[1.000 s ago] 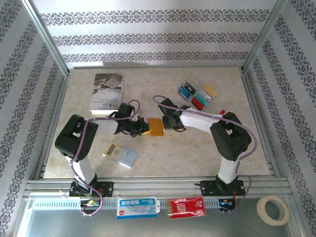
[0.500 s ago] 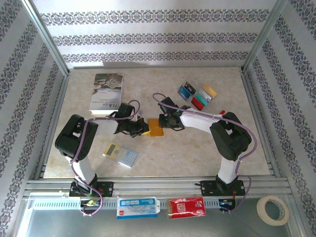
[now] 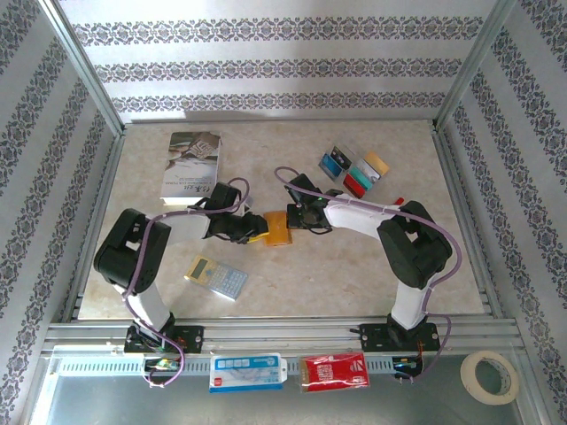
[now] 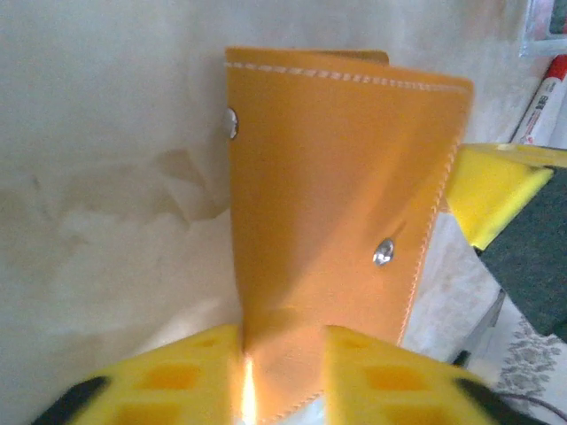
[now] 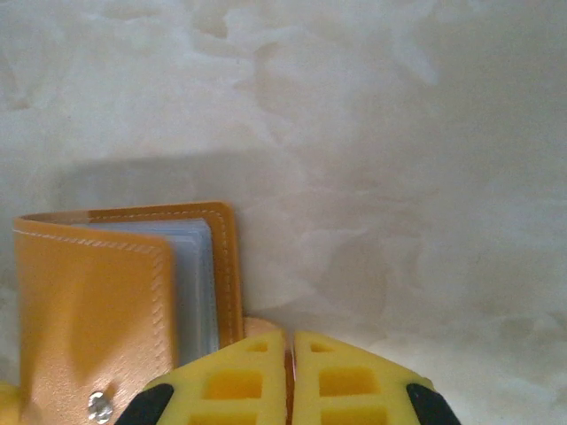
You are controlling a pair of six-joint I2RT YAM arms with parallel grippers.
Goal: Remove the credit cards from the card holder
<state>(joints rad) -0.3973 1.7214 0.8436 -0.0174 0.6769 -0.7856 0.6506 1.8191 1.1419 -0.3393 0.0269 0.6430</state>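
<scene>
At the middle of the table, well clear of every edge: the card holder (image 3: 277, 227), half open, caught between both arms. Left gripper (image 3: 254, 232) at its left side, jaws apart and straddling the cover's near edge in the left wrist view, with a sliver of light down one side. Right gripper (image 3: 298, 219) at its right side, jaws pressed together on a thin orange strip, probably the holder's little tab, though too close in the right wrist view to be sure. Blue-grey sleeves (image 5: 190, 283) showing between the covers. Toward the far right corner, well apart from the holder: the credit cards (image 3: 354, 170), blue, teal, red and gold, in a loose cluster. Toward the far left corner, a book (image 3: 190, 168); by the near edge, left of centre, a calculator (image 3: 217, 277).

Judged risks from here:
- With the left jaws slack, only one thin pinch on the holder; any pull likely to drag it whole across the table rather than spread it.
- Strip liable to slip out, letting the covers flop shut.
- Left jaws closing over both covers would clamp the sleeves and trap anything inside.
- Fingers of both arms very near each other: danger of a knock.
</scene>
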